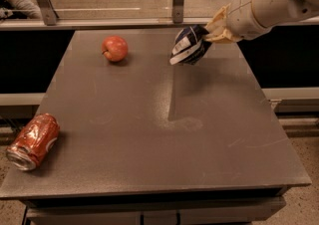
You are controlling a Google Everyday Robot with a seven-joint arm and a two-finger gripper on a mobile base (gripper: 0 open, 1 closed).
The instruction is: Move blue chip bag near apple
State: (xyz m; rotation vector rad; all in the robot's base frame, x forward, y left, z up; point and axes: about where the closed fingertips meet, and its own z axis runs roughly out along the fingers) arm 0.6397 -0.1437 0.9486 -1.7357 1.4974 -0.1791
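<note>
The blue chip bag (pixel 187 46) is crumpled navy foil with white label patches, and its print is too small to read. The tool (pixel 208 34) has its tan fingers clamped on the bag's right end and holds it above the matte grey table (pixel 199 159). The pale arm slants in from the upper right. A round red apple (pixel 115 48) sits to the tool's left, apart from the bag. A crushed red can (pixel 33 141) lies far off at the lower left.

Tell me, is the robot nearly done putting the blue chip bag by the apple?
About halfway. Done: the crumpled dark navy foil chip bag is lifted off the grey table. In hand: the tan two-finger gripper holds it at the far right. Left: setting it down beside the small round red apple, to the gripper's left.
</note>
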